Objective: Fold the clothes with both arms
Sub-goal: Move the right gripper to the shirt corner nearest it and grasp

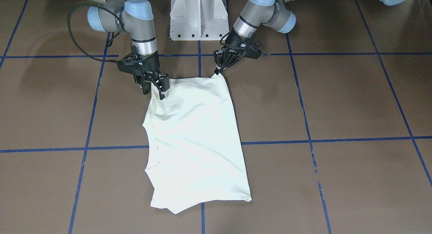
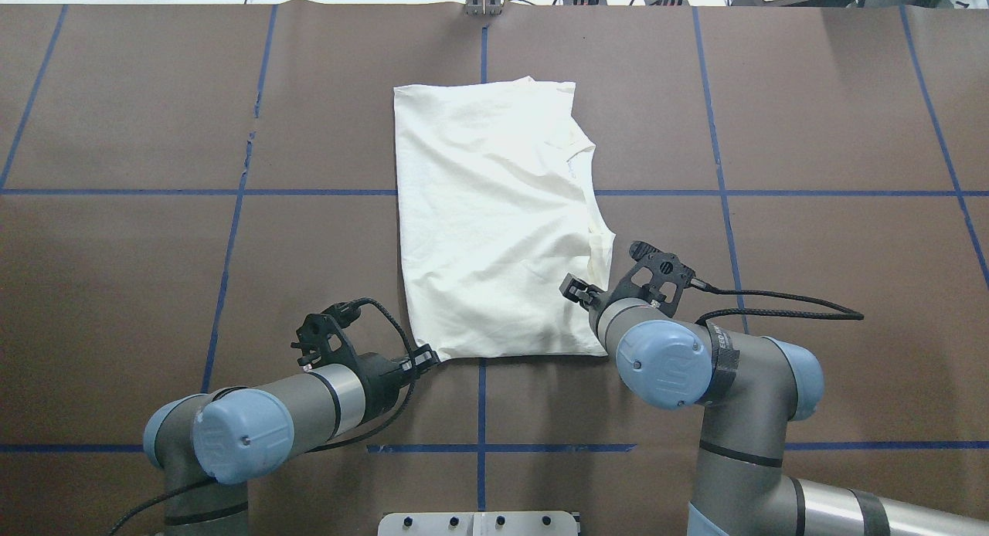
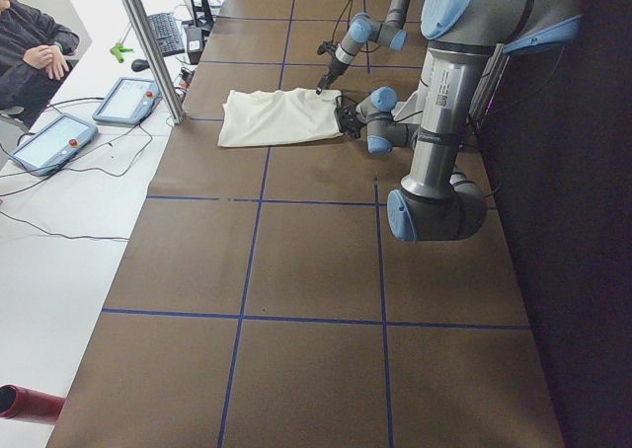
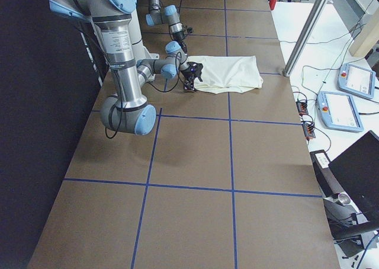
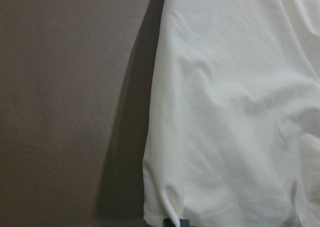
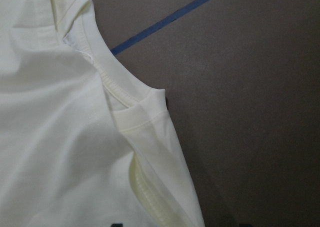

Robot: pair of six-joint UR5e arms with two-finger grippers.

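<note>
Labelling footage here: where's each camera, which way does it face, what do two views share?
Front-facing: across the table, facing the pedestal; right arm, left arm, T-shirt.
Overhead: behind the pedestal, looking forward, down; both arms.
Exterior left: table's end; left arm nearest.
Exterior right: opposite end; right arm nearest.
Left wrist: close on the T-shirt's edge; no arm.
Right wrist: close on its neckline; no arm.
Shared: all show the T-shirt.

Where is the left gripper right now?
In the overhead view it is low and left of centre: the left gripper pinches the near left corner of the shirt.
</note>
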